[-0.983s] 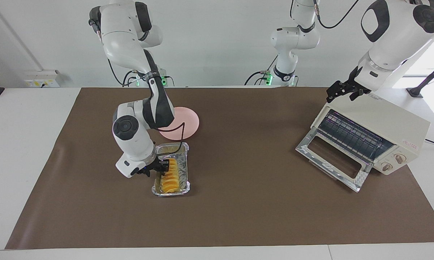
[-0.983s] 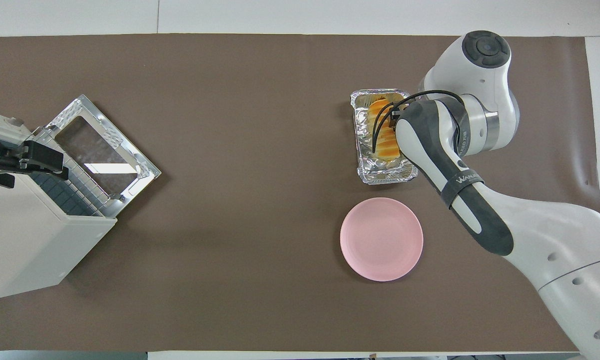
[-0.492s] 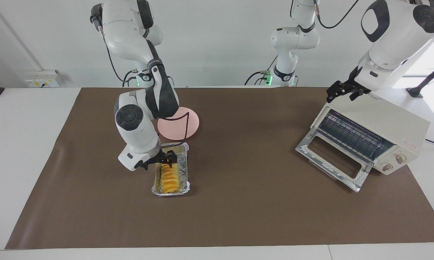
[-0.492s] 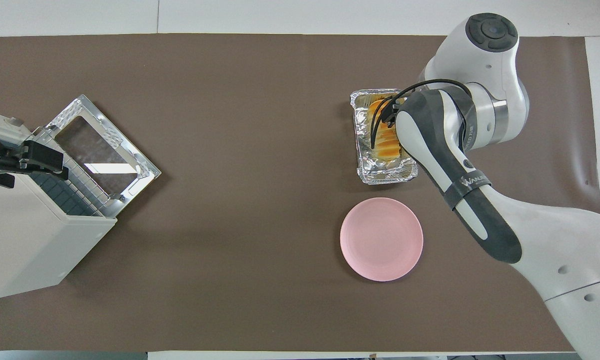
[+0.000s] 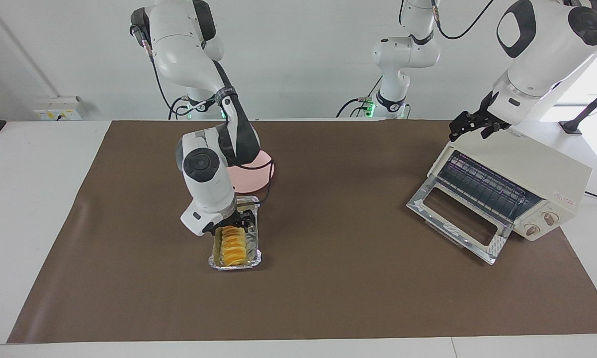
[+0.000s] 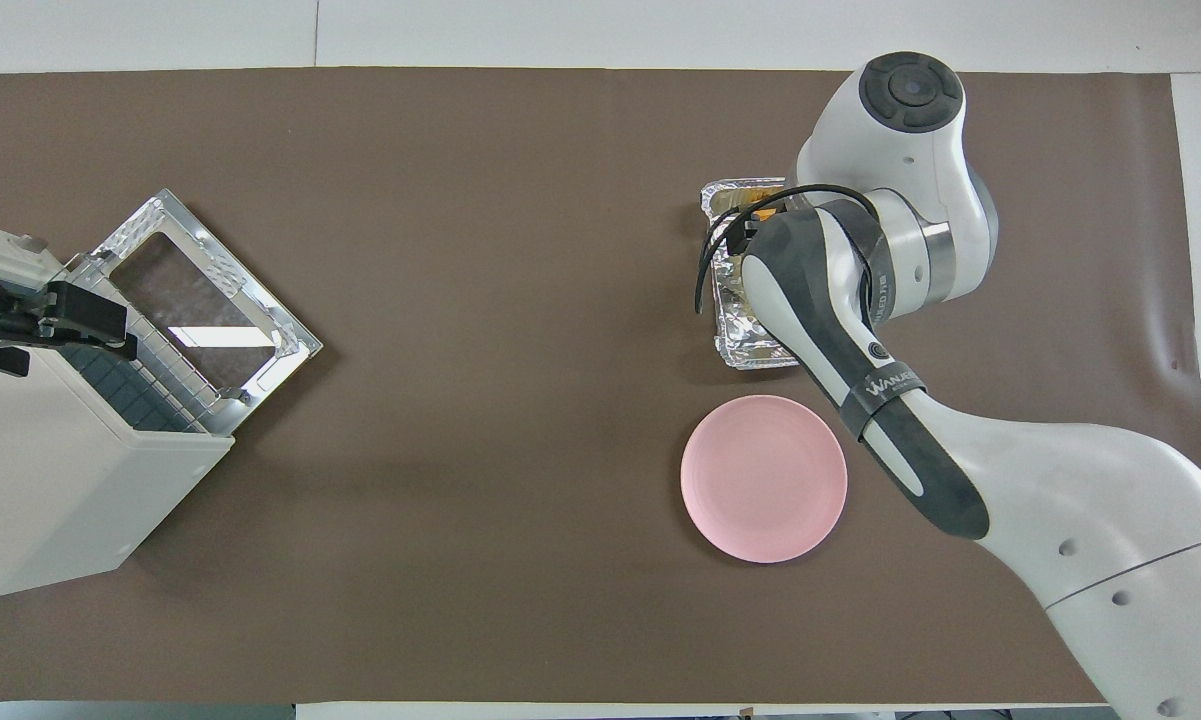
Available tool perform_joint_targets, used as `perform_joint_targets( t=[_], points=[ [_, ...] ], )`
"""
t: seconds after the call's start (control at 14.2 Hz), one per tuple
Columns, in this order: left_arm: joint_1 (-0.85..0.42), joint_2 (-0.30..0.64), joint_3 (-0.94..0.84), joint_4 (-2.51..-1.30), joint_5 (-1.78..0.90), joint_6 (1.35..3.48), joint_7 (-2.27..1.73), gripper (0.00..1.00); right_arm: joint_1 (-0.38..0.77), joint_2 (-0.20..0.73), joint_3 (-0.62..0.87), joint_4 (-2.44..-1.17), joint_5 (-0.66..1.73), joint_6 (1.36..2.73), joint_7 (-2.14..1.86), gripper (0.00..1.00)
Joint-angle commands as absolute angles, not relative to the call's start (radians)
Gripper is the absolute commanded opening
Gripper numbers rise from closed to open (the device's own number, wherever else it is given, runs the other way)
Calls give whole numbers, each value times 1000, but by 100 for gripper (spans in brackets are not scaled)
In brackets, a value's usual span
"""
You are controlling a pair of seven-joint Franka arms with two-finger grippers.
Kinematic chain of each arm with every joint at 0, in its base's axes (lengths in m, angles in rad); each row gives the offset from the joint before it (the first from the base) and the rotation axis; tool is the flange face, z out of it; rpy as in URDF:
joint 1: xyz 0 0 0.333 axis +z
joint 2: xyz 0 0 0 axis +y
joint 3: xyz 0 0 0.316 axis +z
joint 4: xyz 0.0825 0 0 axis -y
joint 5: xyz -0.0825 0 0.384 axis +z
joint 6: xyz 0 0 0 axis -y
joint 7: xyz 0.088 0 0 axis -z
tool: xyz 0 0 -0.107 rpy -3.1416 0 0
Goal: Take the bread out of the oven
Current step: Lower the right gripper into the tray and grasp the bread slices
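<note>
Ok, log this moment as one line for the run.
bread: in foil tray, out of oven | oven door: open | right gripper: open over tray | left gripper: open, waiting over oven

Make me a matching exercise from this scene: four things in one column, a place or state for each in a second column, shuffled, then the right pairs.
Things
1. bread
2. oven
3. pink plate
4. left gripper

Places or states
A. bare, between the foil tray and the robots
B. waiting above the oven's top edge, open
C. door dropped open, rack with nothing on it
D. lying in the foil tray, below the open right gripper

Pairs: 1-D, 2-C, 3-A, 4-B
</note>
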State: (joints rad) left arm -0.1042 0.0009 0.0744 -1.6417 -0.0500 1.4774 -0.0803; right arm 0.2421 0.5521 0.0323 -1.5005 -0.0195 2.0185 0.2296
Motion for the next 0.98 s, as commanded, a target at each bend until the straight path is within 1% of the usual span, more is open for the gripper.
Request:
perform_joint_targets(
  t=[0.0, 0.07, 0.28, 0.35, 0.49, 0.56, 0.91],
  points=[
    [-97, -25, 69, -1666, -43, 1494, -75, 100, 239, 545, 37, -1578, -49, 2117, 252, 100],
    [-97, -25, 69, -1666, -43, 1494, -75, 100, 239, 545, 37, -1595, -51, 2143, 252, 100],
    [-97, -25, 69, -1666, -43, 1494, -75, 100, 239, 546, 37, -1598, -51, 2152, 253, 100],
    [-97, -25, 68, -1666, -43, 1494, -75, 100, 239, 546, 37, -1603, -51, 2155, 253, 92],
    [-97, -25, 69, -1666, -43, 1494, -75, 100, 239, 543, 37, -1623, -51, 2186, 253, 12],
    [-97, -25, 69, -1666, -43, 1494, -75, 100, 239, 543, 38, -1626, -51, 2189, 256, 0],
    [-95, -25, 69, -1666, -43, 1494, -75, 100, 239, 543, 38, -1611, -51, 2183, 270, 0]
  ],
)
